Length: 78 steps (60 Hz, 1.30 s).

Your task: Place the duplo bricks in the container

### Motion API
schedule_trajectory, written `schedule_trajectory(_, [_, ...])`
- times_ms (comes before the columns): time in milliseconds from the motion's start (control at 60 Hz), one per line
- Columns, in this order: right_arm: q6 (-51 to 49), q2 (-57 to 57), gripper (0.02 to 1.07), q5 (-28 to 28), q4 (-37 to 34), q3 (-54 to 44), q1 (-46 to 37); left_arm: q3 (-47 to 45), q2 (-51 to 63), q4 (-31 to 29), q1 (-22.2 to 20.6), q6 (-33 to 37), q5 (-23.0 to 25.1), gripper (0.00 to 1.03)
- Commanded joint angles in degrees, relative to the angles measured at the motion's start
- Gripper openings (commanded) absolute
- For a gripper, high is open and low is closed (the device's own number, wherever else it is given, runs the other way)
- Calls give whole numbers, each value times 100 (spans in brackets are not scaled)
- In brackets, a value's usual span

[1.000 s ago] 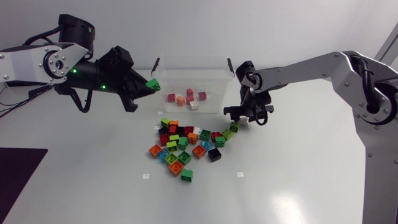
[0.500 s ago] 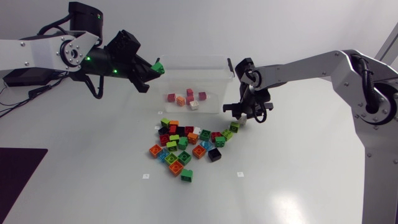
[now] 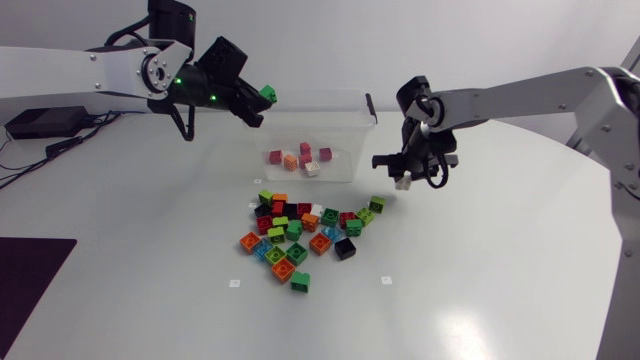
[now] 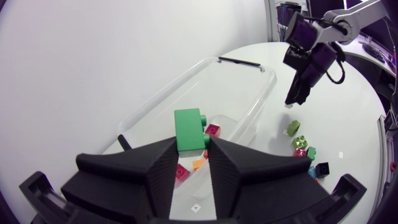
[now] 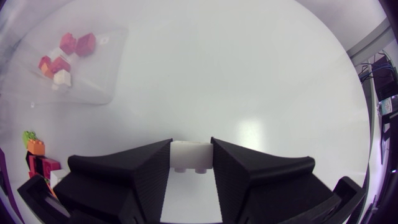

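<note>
bricks (image 3: 298, 240) lie mostly in a loose heap on the table (image 3: 480, 290), just in front of the container (image 3: 345, 120). a few red, pink, orange and white ones already sit on its floor. my left gripper (image 3: 263, 99) is clenched on a green brick (image 4: 189, 129), and my right gripper (image 3: 403, 182) is clenched on a white brick (image 5: 189, 157).

the head view places both. the left gripper is raised at the container's left end, by the rim. the right one hangs over the table just right of the container, past the heap's right end. the grips themselves look small there.

the left wrist view shows the green brick upright between both fingers (image 4: 143, 168), with the clear container under and ahead of it. my right arm (image 4: 314, 46) shows beyond the far wall. the right wrist view shows the white brick pinched from two sides over bare table. the container lies ahead and off to one side, and a few heap bricks lie beside the gripper.

the container's near wall stands between the heap and its floor. a black clip (image 3: 371, 106) sits on its right end.
</note>
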Motion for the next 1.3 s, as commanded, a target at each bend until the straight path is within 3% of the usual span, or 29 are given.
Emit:
schedule_trajectory(0, [-95,-509,26,16,-78,-92,-7,373,330,47,-78,-211,-93,24])
schedule_trajectory(167, [-147,-913,26,-1,-122,40,125,759,743,47,-87,-369,-260,24])
schedule_trajectory(217, [-156,-1001,26,-1,-175,119,177,874,858,38,-69,-448,-260,29])
schedule_trajectory(250, [-156,-1063,26,-1,-210,172,230,891,884,29,-69,-466,-269,38])
schedule_trajectory(317, [-156,-1133,26,-10,-280,295,344,847,884,21,-87,-475,-339,75])
schedule_trajectory(350, [-156,-1177,26,-10,-289,347,388,803,840,21,-87,-466,-339,86])
schedule_trajectory(417, [-174,-1212,26,-10,-324,488,494,654,682,21,-105,-440,-348,96])
schedule_trajectory(633, [-218,-1186,26,-10,-385,1086,810,-243,-311,21,-96,-176,-383,99])
schedule_trajectory(783, [-262,-1028,26,-10,-385,1508,986,-796,-988,-340,98,211,-383,98])
schedule_trajectory(983, [-305,-632,26,-54,-280,1965,1135,-1702,-1489,-946,229,1019,-383,98])
schedule_trajectory(1283, [-393,-105,26,-54,-78,2518,1294,-2853,-1849,-1183,423,1661,-383,98])
